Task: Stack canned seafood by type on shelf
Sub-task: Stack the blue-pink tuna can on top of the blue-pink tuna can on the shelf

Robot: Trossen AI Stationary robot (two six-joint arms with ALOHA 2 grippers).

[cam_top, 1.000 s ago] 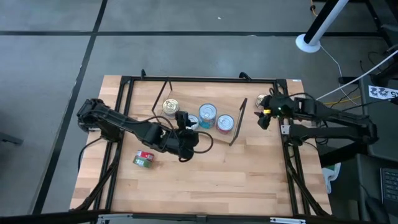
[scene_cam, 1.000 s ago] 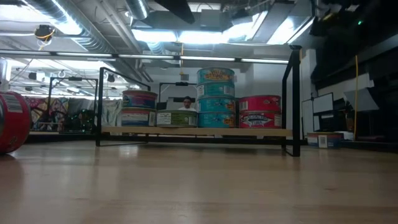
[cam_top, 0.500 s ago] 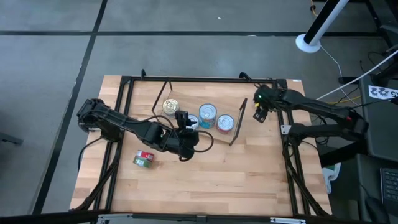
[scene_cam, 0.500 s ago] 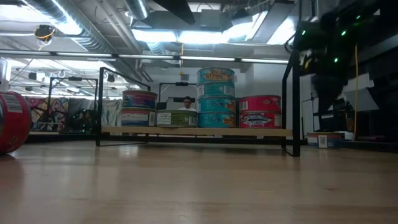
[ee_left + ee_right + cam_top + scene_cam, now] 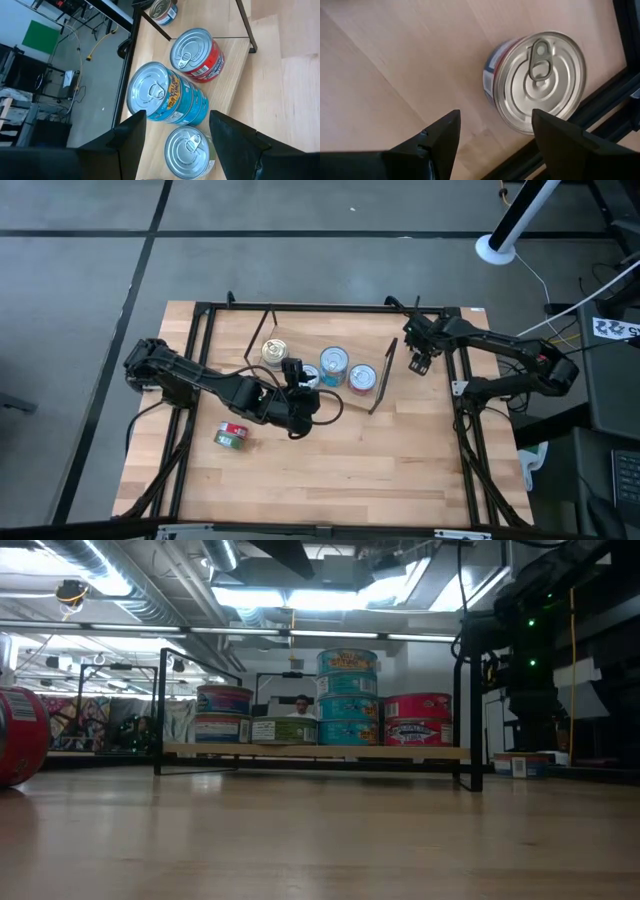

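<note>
The shelf (image 5: pixel 300 348) (image 5: pixel 315 752) carries several tins: a teal stack (image 5: pixel 347 695) (image 5: pixel 162 95), red tins (image 5: pixel 417 720) (image 5: pixel 196 55), a blue-labelled pair (image 5: pixel 224 712) and a green-labelled tin (image 5: pixel 285 730) (image 5: pixel 189 152). My left gripper (image 5: pixel 300 395) (image 5: pixel 177 117) hangs open at the shelf's near edge, just above the green-labelled tin. One red and one green tin (image 5: pixel 231 436) (image 5: pixel 15 735) lie on their sides on the table, near left. My right gripper (image 5: pixel 420 355) (image 5: pixel 495 117) is open above a silver-lidded tin (image 5: pixel 540 82) that stands on the table by the far right corner.
A black frame bar (image 5: pixel 580 125) runs right beside the silver-lidded tin. The shelf's wire leg (image 5: pixel 383 375) stands between that tin and the stacks. Bare wood (image 5: pixel 350 470) fills the table's near half.
My right arm has swung in from the table's right side, and its gripper has moved slightly toward the shelf's right end and the far edge, over the silver-lidded tin. The left arm and all tins have stayed put.
</note>
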